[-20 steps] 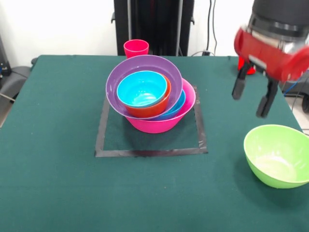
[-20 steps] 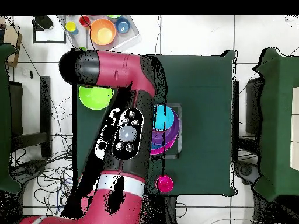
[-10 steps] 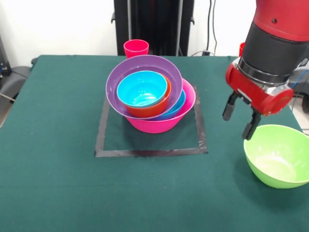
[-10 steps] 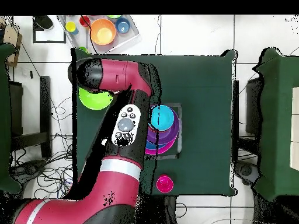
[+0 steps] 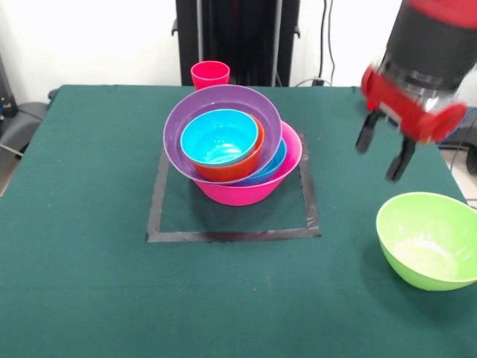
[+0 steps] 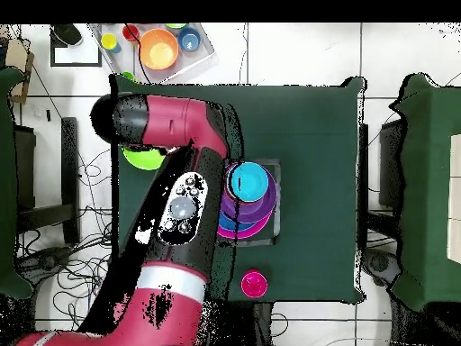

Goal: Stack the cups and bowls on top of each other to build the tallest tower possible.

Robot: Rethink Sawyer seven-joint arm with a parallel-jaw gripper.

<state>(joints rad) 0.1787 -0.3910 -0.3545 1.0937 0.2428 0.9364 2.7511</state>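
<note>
The tower (image 5: 232, 145) stands inside a black tape square: a big pink bowl (image 5: 246, 190) at the bottom, then a blue bowl, a purple bowl (image 5: 216, 101), an orange bowl and a light blue bowl (image 5: 218, 136) on top. In the overhead view the tower (image 6: 248, 200) lies just right of the arm. A pink-red cup (image 5: 210, 74) stands upright at the table's far edge, also visible from above (image 6: 254, 285). The large lime green bowl (image 5: 428, 239) sits at the front right; its rim (image 6: 137, 160) peeks out under the arm. My gripper (image 5: 380, 149) hangs open and empty above the table, up and left of the green bowl.
A black tape square (image 5: 158, 224) marks the table's middle. Off the table, a tray (image 6: 158, 50) holds an orange bowl and small coloured pieces. The arm (image 6: 185, 207) covers the table's left part from above.
The gripper has moved a little lower and sideways, still open and empty. Bowls and cup have not moved.
</note>
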